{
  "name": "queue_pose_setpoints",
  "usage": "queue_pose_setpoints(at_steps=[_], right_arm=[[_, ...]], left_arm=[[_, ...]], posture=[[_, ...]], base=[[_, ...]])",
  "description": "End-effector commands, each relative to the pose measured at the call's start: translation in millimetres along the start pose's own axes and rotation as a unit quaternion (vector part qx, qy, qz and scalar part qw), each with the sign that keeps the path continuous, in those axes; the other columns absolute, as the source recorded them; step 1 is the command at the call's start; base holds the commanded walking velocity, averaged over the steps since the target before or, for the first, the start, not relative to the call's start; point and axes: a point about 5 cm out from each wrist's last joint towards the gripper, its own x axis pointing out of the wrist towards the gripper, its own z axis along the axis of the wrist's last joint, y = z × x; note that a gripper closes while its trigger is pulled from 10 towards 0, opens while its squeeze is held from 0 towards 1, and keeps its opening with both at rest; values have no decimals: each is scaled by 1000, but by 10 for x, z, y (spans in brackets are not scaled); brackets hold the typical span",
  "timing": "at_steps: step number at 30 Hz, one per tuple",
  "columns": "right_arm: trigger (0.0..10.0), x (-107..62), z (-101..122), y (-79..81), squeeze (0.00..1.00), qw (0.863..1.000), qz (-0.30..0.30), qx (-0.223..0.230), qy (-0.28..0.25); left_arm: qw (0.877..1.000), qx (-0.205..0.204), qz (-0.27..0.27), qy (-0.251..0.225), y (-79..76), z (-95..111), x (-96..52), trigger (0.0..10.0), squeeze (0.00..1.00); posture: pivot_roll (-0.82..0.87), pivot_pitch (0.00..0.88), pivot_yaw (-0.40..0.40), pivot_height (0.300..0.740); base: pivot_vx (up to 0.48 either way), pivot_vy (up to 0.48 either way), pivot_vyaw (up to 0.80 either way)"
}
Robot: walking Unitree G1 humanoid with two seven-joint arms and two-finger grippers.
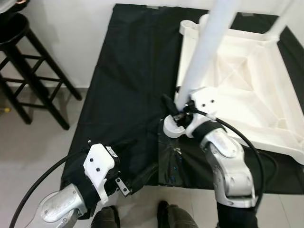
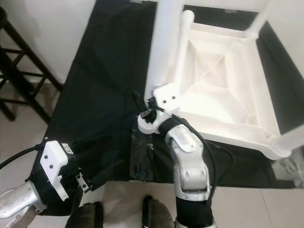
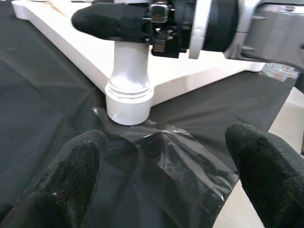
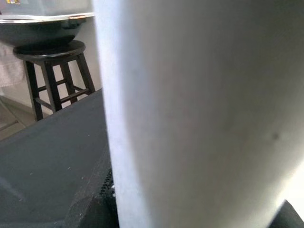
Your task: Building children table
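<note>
A white children's table (image 1: 247, 85) lies upside down on a black cloth (image 1: 128, 76). A long white table leg (image 1: 204, 52) stands tilted, its lower end set in the socket of the table's near left corner. My right gripper (image 1: 178, 111) is shut on this leg just above the socket; the leg (image 4: 190, 114) looms close in the right wrist view. My left gripper (image 3: 166, 156) is open, low over the cloth's front edge, its fingers pointing at the leg's lower end and apart from it.
A clear plastic bag (image 1: 171, 161) lies on the cloth between the grippers. A black wooden stool (image 1: 28, 71) stands at the left by the wall. Another fitted leg (image 1: 285, 19) rises at the table's far right corner. My feet (image 1: 166, 216) are on the tiled floor.
</note>
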Motion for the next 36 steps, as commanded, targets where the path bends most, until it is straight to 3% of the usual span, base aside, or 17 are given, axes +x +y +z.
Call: queue_pose_setpoints(at_steps=[1,2,3,4,5,6,10,11,12,13,14,15,23,24,27,29,36], right_arm=[[10000,-89,-504,-174,0,989,-45,23,142],[10000,-56,-445,-181,463,991,-47,33,123],[10000,-56,-445,-181,463,991,-47,33,123],[10000,-20,-327,-170,1000,994,-42,44,95],[10000,-20,-327,-170,1000,994,-42,44,95],[10000,43,-124,-158,1000,997,-6,60,38],[10000,71,-44,-159,1000,998,14,64,15],[10000,102,52,-163,1000,997,54,45,-15],[10000,126,131,-143,0,991,126,12,-33],[10000,126,131,-143,0,991,126,12,-33],[10000,123,154,-127,0,980,193,-24,-33],[10000,99,100,-163,0,955,286,-81,-13],[10000,137,58,-267,0,938,336,-82,3],[10000,157,80,-297,0,928,365,-77,4],[10000,172,108,-317,0,919,388,-74,4],[10000,196,176,-351,0,897,436,-76,5],[10000,280,196,-435,0,882,465,-83,5]], left_arm=[[1000,-11,-1,5,-31,-37,-17,10000,0],[1000,-13,-1,6,-40,-44,-24,10000,0],[1000,-13,-1,6,-40,-44,-24,10000,0],[1000,-14,-2,6,-41,-47,-23,10000,0],[1000,-14,-2,6,-41,-47,-23,10000,0],[1000,-14,-2,4,-31,-39,-13,10000,0],[1000,-13,-2,2,-25,-33,-7,10000,0],[1000,-13,-2,2,-22,-34,-3,10000,0],[1000,-14,-3,2,-28,-39,3,10000,0],[1000,-14,-3,2,-28,-39,3,10000,0],[1000,-14,-5,3,-34,-43,8,10000,0],[1000,-14,-5,2,-34,-40,16,10000,0],[1000,-13,-4,2,-35,-41,19,10000,0],[1000,-13,-4,2,-41,-41,17,10000,0],[1000,-13,-4,2,-44,-41,15,10000,0],[1000,-11,-1,3,-35,-34,3,10000,0],[1000,-9,1,3,-30,-31,-1,10000,0]], posture=[[110,307,-100,740],[110,307,-100,740],[110,307,-100,740],[102,310,-95,740],[102,310,-95,740],[99,310,-97,740],[99,310,-97,740],[97,309,-91,740],[101,307,-90,740],[101,307,-90,740],[101,307,-90,740],[104,306,-92,740],[116,309,-95,740],[120,309,-96,740],[122,309,-97,740],[132,309,-99,740],[134,307,-100,740]], base=[[0,0,0],[0,0,0],[0,0,0],[0,0,0],[0,0,0],[0,0,0],[0,0,0],[0,0,0],[0,0,0],[0,0,0],[0,0,0],[0,0,0],[0,0,0],[0,0,0],[0,0,0],[0,0,0],[0,0,0]])
